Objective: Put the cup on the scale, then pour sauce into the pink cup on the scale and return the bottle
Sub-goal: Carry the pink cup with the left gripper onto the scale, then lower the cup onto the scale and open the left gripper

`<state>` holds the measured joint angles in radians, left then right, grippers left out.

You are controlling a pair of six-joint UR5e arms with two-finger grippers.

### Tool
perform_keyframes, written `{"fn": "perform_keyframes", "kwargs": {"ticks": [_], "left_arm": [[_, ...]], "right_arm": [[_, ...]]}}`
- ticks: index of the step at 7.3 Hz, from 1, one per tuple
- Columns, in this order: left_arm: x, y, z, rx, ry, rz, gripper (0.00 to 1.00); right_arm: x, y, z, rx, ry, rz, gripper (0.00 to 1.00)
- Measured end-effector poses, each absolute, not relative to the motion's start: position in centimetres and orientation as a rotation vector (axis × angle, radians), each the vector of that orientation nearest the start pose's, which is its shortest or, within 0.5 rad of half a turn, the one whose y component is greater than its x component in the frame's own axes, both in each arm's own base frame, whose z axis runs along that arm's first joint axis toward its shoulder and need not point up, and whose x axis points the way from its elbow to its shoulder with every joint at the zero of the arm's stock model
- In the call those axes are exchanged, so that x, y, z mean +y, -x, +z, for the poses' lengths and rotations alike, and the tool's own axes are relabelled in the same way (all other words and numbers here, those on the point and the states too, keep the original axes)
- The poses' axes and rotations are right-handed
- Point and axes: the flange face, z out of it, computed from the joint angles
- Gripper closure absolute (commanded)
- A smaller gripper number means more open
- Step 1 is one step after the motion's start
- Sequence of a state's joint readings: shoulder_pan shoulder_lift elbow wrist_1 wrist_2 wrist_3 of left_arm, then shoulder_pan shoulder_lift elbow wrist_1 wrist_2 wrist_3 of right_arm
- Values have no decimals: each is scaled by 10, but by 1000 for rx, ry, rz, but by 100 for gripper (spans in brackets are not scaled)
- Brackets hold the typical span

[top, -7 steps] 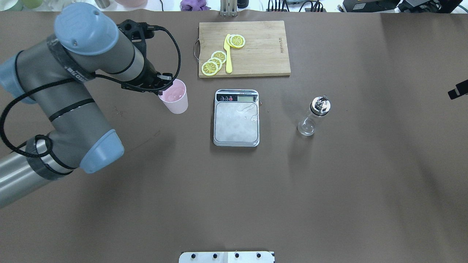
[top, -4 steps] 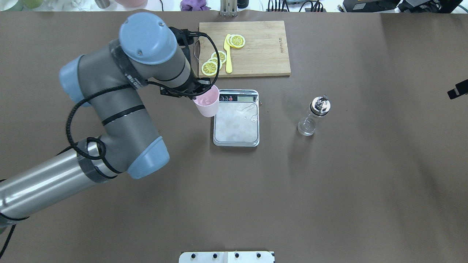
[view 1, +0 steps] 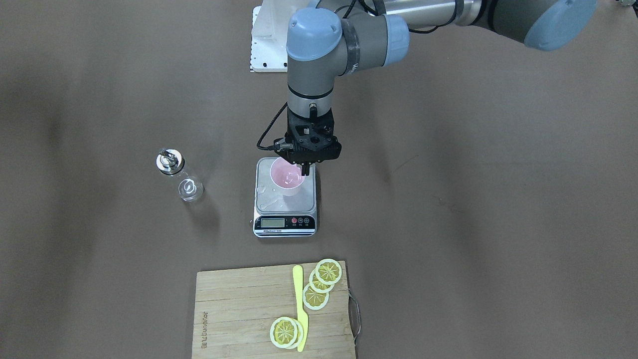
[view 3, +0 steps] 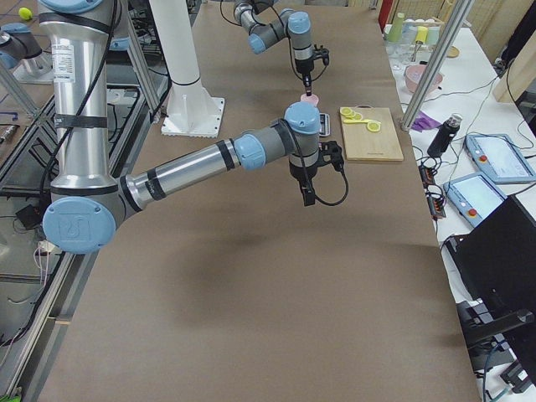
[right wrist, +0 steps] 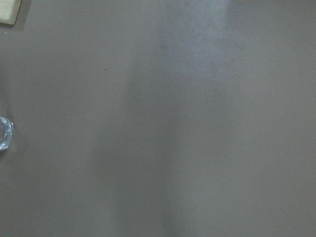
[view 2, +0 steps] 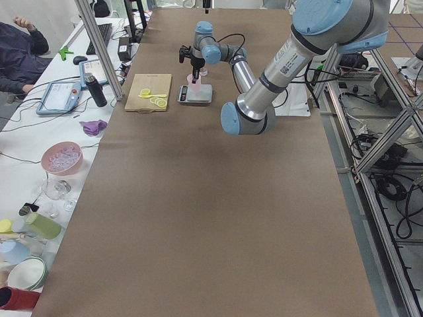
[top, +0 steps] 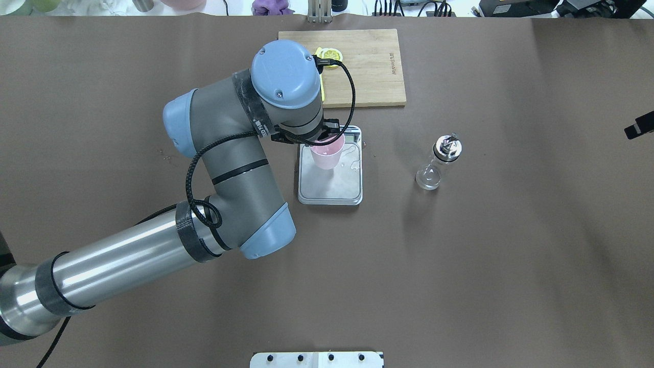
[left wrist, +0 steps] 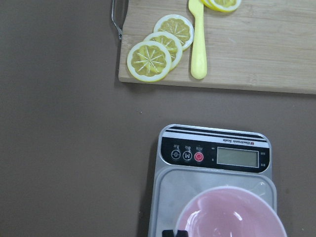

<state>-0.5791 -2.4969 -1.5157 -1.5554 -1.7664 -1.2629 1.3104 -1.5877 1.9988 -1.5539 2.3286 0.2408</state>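
My left gripper (view 1: 300, 169) is shut on the rim of the pale pink cup (view 1: 286, 178), one finger on each side of the wall. The cup (top: 326, 153) is upright over the far half of the scale's steel platform (top: 332, 186); I cannot tell whether its base touches. The left wrist view looks down on the cup's rim (left wrist: 232, 212) and the scale's display (left wrist: 237, 157). The clear glass bottle (top: 438, 162) with a metal pourer stands on the table right of the scale. Only a black part of my right gripper (top: 638, 125) shows at the overhead view's right edge; I cannot tell its state.
A wooden cutting board (top: 368, 66) lies beyond the scale, with lemon slices (left wrist: 150, 59) and a yellow knife (left wrist: 198, 44) on it. The left arm's elbow and forearm (top: 225, 168) hang over the table left of the scale. A person sits beyond the white bench beside the table.
The left arm has carried the pink cup to the right, from the table left of the scale to over the scale's platform. Bottle and right arm have stayed put.
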Motion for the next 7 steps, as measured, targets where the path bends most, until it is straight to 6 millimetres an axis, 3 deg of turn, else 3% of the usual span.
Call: {"fn": "perform_keyframes", "kwargs": {"ticks": [3,7], "left_arm": [[-484,-564,108,837,-217,-164,100],[-479,-569,109,838,-218,-160,100]], "right_arm": [[-474,59,455,-824,-209,-181,0],[-474,59,455,-825,-209,-181,0]]}}
